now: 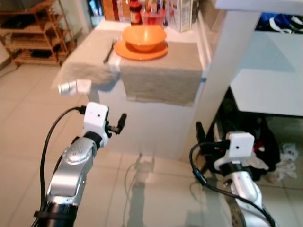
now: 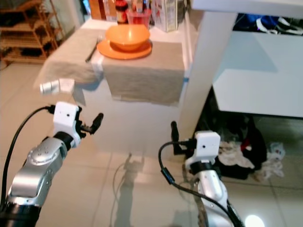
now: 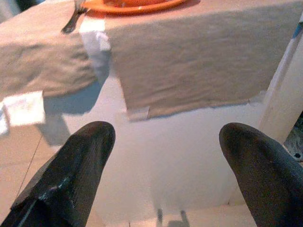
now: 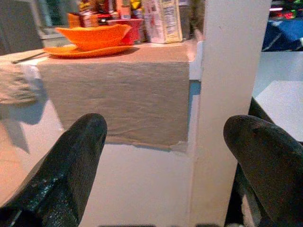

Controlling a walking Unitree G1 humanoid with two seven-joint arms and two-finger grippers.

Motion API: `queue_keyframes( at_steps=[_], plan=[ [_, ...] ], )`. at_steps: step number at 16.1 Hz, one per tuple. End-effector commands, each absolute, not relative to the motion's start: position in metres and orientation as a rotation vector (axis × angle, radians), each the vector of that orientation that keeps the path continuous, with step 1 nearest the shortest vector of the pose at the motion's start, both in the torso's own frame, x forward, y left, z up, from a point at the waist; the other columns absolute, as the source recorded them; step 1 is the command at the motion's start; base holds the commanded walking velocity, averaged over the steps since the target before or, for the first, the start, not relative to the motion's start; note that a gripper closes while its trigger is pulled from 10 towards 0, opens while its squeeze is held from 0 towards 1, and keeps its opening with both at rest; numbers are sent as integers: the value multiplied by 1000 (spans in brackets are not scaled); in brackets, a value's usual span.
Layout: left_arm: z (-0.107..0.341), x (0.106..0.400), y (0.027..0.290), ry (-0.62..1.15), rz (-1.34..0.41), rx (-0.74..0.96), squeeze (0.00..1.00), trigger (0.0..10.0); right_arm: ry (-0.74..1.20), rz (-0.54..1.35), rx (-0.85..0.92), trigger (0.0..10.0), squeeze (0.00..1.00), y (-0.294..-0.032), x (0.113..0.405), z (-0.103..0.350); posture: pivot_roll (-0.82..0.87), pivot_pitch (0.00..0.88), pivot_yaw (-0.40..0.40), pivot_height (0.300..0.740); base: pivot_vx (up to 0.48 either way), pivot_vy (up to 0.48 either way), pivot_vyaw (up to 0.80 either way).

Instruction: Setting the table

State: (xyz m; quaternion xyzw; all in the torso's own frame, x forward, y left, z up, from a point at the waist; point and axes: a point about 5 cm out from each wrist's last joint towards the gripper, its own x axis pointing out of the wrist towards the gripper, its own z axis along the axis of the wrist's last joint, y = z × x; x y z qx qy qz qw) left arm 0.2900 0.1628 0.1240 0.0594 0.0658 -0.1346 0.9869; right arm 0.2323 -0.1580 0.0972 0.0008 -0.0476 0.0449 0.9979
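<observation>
An orange bowl (image 1: 144, 37) sits on an orange plate (image 1: 140, 52) on a beige cloth (image 1: 161, 75) that drapes over the white table's near edge. A dark fork (image 1: 109, 52) lies to the plate's left. My left gripper (image 1: 119, 124) is held out below the table edge, open and empty; its fingers (image 3: 80, 161) frame the cloth's hem in the left wrist view. My right gripper (image 1: 201, 135) is low beside the white pillar, open and empty, with its fingers (image 4: 71, 161) spread wide in the right wrist view.
A white pillar (image 1: 227, 66) stands right of the table. Bottles and a red cup (image 1: 153, 17) crowd the table's back. A wooden shelf (image 1: 33, 33) is at the far left. Dark clutter and cloths (image 1: 270, 151) lie on the floor at the right. A white tag (image 1: 75, 87) hangs from the cloth.
</observation>
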Motion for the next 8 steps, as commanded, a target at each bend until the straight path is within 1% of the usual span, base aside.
queue_keyframes(
  at_steps=[1,8],
  plan=[
    [126,290,154,117,-301,123,0,10000,-95,74,-19,10000,0,-164,231,97,-61,8,18,740,371,304,0],
    [131,291,149,88,-321,141,0,10000,-106,73,-23,10000,0,-164,235,99,-58,2,18,740,370,305,0]
  ],
)
